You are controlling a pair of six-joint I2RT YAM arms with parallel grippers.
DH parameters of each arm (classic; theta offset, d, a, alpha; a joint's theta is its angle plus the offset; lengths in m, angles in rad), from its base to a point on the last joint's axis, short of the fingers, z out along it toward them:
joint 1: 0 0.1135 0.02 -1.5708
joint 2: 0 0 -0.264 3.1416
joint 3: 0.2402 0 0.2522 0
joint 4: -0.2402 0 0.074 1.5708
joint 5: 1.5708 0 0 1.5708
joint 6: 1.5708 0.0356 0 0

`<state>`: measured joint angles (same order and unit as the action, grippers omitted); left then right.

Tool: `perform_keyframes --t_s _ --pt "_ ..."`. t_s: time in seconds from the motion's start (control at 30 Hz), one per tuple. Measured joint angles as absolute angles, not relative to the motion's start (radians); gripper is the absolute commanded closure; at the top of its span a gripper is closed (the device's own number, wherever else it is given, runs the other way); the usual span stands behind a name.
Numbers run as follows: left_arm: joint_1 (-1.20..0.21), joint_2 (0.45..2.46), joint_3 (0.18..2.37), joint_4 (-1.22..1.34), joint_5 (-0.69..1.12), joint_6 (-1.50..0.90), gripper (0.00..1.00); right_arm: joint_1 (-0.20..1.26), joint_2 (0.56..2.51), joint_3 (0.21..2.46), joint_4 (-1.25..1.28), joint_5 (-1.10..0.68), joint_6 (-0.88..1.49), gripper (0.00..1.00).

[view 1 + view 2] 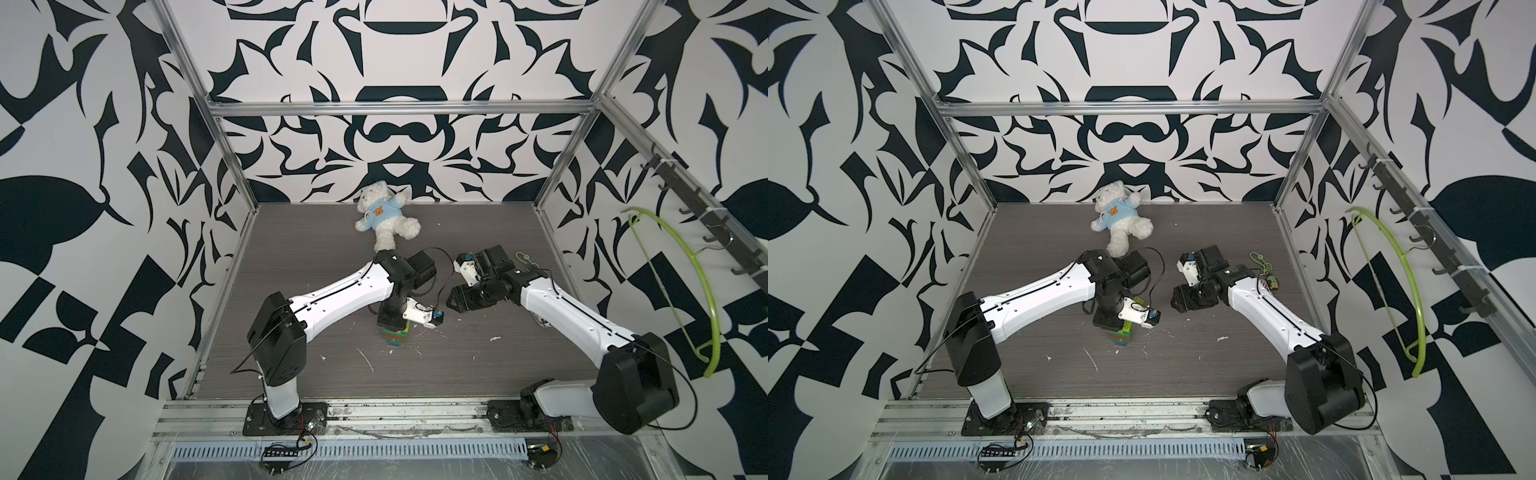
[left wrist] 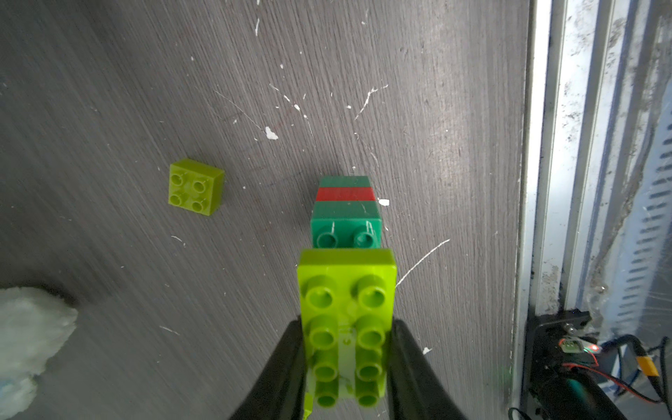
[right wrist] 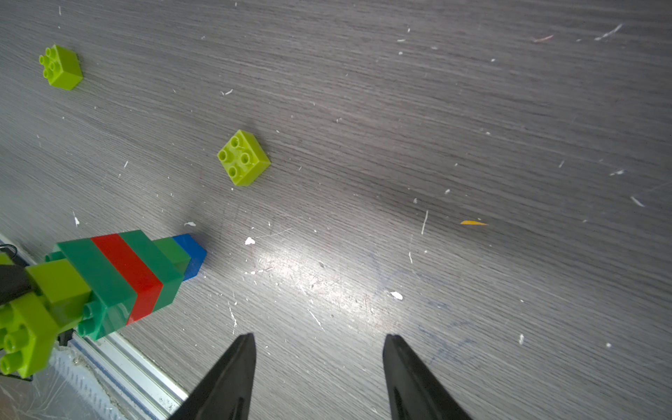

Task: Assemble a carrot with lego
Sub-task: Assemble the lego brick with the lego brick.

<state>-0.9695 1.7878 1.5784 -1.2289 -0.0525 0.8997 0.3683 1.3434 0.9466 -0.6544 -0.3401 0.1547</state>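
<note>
Front rail (image 1: pixel 395 409) nearest, scuffed metal. Next out, carrot (image 1: pixel 395 337) under the left wrist: dark green, red and dark green bands, blue tip (image 3: pixel 192 254) down at the counter (image 1: pixel 457 374), touching or just clear, cannot tell. Left hand (image 2: pixel 345 327) clamped on the sides of the long lime-green brick (image 2: pixel 347 276) that caps the stack; the whole figure leans and is carried by that one brick. Right hand (image 3: pixel 320 336) near it, jaws apart, holding nothing, well above bare counter. Beyond the tip, nearer small brick (image 3: pixel 243 158) and farther small brick (image 3: pixel 62 67), both lime green, loose, studs up, well apart; fork not yet built, by my reading. Teddy bear (image 1: pixel 384 216) at the back wall, out of the way. Risks: pressing a small brick onto the cap could pivot the stack on its narrow tip, or pop the cap off the green band, since only the cap is gripped; the hands work close together, so a careless reach by the right could knock the carrot
</note>
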Motion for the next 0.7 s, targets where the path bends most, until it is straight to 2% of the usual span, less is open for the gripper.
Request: perform_keyframes --t_s 0.7 --pt "-1.015 1.802 1.557 -1.224 -0.139 0.850 0.86 0.368 1.355 0.947 -0.654 -0.340 0.155 0.39"
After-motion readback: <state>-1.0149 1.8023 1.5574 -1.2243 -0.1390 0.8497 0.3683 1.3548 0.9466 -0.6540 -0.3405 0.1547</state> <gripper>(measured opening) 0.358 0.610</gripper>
